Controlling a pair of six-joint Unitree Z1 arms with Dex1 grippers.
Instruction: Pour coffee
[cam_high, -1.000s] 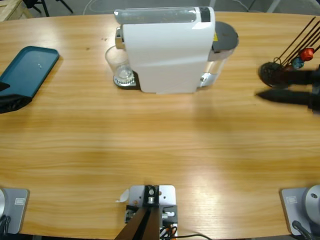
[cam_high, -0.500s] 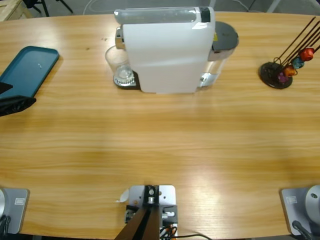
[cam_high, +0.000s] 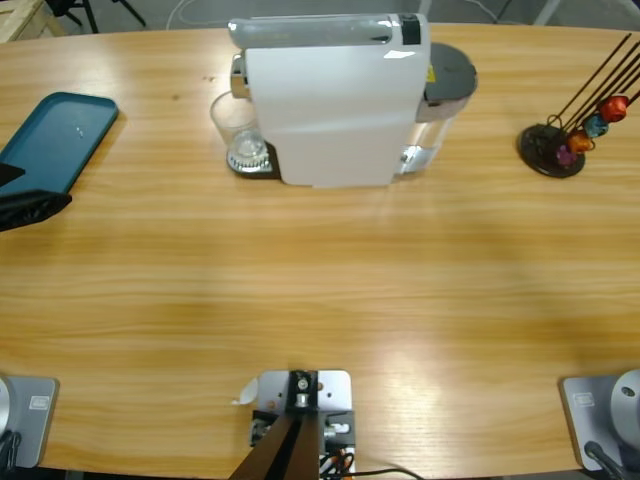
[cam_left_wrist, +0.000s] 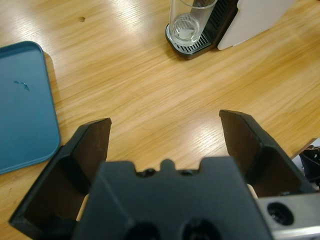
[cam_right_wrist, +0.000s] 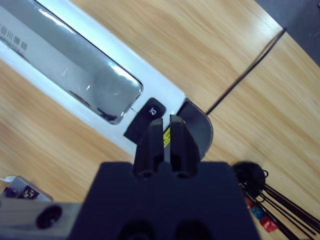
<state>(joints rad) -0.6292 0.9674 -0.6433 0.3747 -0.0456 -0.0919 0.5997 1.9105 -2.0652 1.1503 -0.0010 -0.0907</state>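
Observation:
A small clear glass stands on the drip tray under the spout of the white coffee machine. No tan coffee shows in the glass; it looks empty. My left gripper is open with nothing between its jaws, and it sits far from the glass at the table's left edge, beside the teal tray. My right gripper is shut on nothing and hangs high above the machine's top, near its black button. It does not show in the high view.
The teal tray lies empty at the left. A black capsule stand with wire rods and coloured capsules stands at the right, also seen from above. The machine's grey water-tank lid sits at its right end.
The arm that was beside the capsule stand at the right edge has left the high view. My left gripper shifted slightly at the left edge.

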